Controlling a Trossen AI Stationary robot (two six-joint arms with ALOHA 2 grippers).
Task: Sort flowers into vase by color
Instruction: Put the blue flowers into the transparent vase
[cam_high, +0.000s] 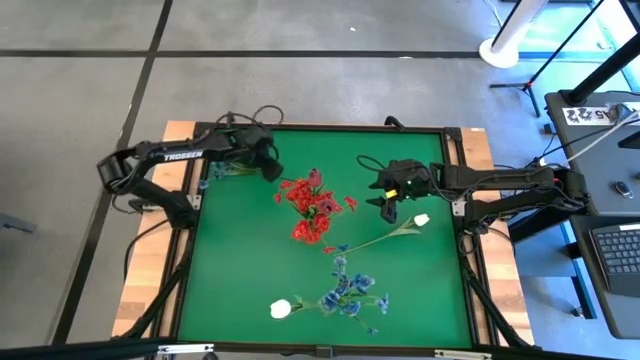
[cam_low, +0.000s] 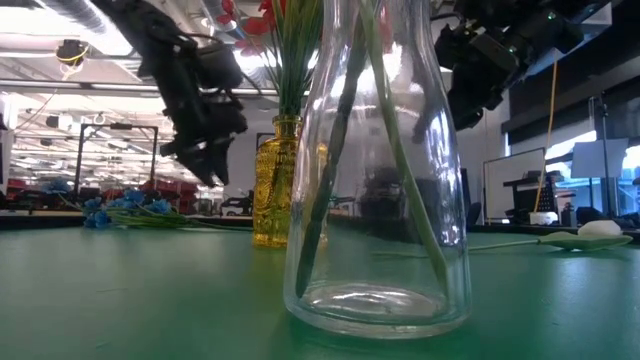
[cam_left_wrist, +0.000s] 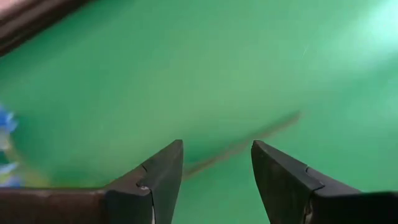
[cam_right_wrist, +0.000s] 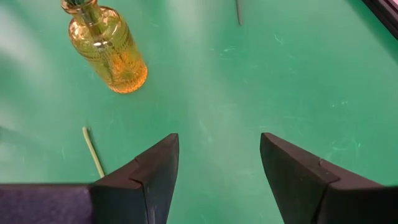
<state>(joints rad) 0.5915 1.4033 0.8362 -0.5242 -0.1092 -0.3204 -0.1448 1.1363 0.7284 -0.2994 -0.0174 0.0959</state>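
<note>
A yellow glass vase holds red-blossom sprays near the table's middle; it also shows in the right wrist view. A clear glass vase near the front edge holds green stems, with blue blossoms above it. A white bud sits beside them. A white tulip lies on the mat by its long stem. A blue spray lies at the far left. My left gripper is open above the mat beside that spray, with a thin stem beyond its fingers. My right gripper is open, right of the yellow vase.
A loose stem end lies on the mat near my right gripper, and another stem lies farther off. The table's dark raised frame borders the green mat. Bare mat lies at the near left.
</note>
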